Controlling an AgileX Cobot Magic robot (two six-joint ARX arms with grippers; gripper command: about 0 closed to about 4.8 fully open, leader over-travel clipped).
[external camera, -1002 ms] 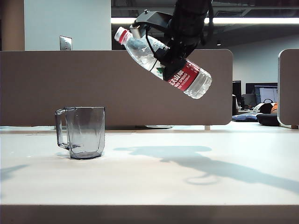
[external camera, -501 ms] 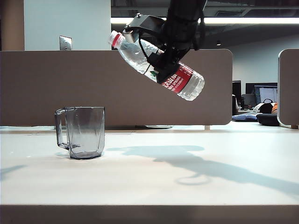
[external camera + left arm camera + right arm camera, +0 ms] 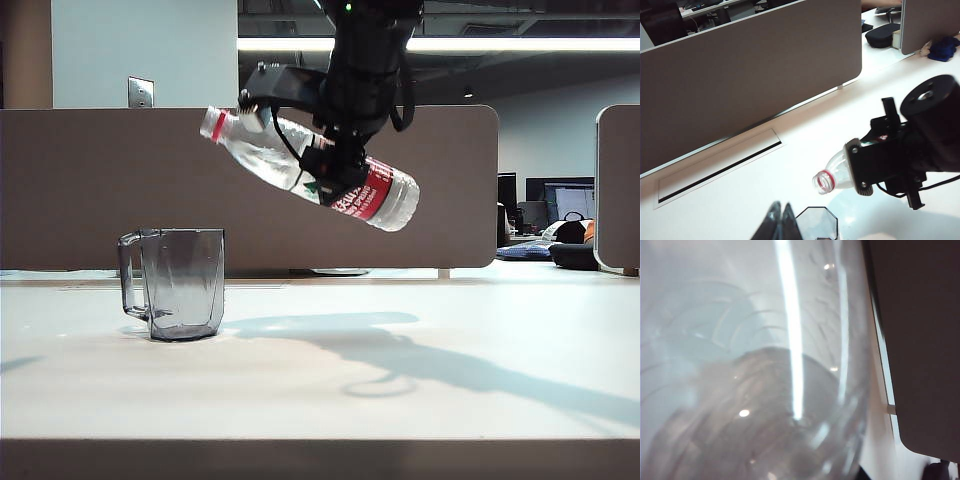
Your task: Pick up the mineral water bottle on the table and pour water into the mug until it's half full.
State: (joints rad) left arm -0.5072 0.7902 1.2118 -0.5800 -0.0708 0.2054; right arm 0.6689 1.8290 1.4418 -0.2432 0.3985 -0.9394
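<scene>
The mineral water bottle (image 3: 308,168) hangs tilted in the air, clenched around its middle by the right claw (image 3: 335,165). Its open neck slants upward on the side of the mug (image 3: 174,283), which stands on the surface (image 3: 420,400) below and to one side. Thin, slick plastic would probably buckle if squeezed harder. Only the fingertips (image 3: 777,225) of the left claw show near the mug; it is shut on nothing.

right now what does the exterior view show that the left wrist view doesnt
Only the exterior view: the whole mug with its handle standing on the table, the bottle's red label, and the arm's shadow on the tabletop. Only the left wrist view: the left gripper well above the mug's rim, a cable slot in the table, and the bottle's open mouth. Both: the right gripper holding the tilted mineral water bottle, neck toward the mug, not yet pouring.
</scene>
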